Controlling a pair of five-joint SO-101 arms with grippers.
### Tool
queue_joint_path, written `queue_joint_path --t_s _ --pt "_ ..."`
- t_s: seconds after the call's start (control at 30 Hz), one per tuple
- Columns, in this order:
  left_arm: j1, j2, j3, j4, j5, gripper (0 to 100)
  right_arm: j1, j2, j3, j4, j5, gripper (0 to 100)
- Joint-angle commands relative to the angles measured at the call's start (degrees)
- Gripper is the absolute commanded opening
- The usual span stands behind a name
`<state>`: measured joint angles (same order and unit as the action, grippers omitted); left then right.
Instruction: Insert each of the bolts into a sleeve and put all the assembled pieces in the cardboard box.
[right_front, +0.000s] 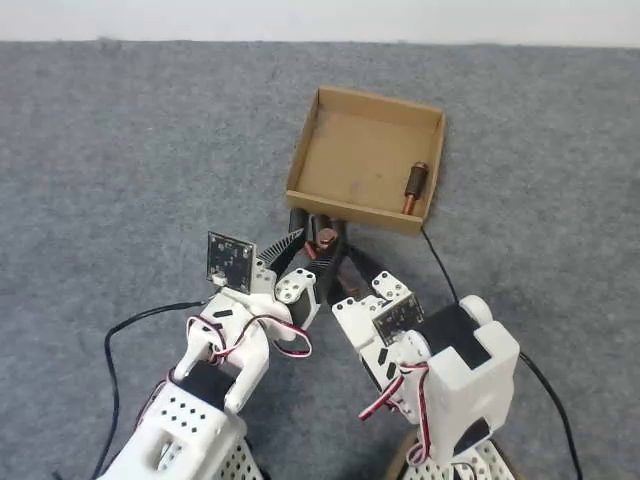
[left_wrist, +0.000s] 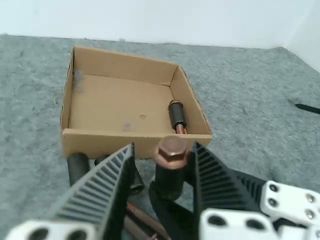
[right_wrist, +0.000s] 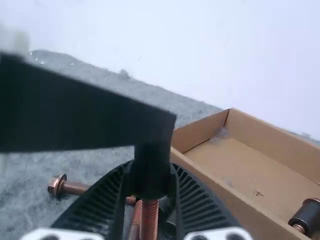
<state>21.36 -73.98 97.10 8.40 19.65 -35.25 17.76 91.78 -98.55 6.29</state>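
Left wrist view: a loose sleeve (left_wrist: 77, 169) in front of the box (left_wrist: 125, 142) is half hidden behind the left claw (left_wrist: 163, 148), whose jaws stand wide, flanking the bolt (left_wrist: 172, 150). That bolt sits head-up in a sleeve (left_wrist: 169, 184) that the right claw (right_wrist: 150, 172) clamps, just before the box. A piece (right_front: 415, 185) lies inside.

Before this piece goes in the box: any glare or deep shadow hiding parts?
High view: even light, only a soft shadow inside the cardboard box. Left wrist view: mild sheen on the bolt head, no glare. Right wrist view: bright wall behind, sleeve dark below it.
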Motion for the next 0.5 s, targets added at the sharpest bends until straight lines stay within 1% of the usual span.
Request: queue_joint_path --t_s 0.0,0.47 --pt "0.44 -1.14 -0.92 -0.70 0.97 17 0.84 -3.47 1.67 -0.66 0.62 0.7" --pt "0.09 -1.23 -9.71 -0.26 0.97 17 0.84 -3.47 1.14 -0.66 0.62 0.7"
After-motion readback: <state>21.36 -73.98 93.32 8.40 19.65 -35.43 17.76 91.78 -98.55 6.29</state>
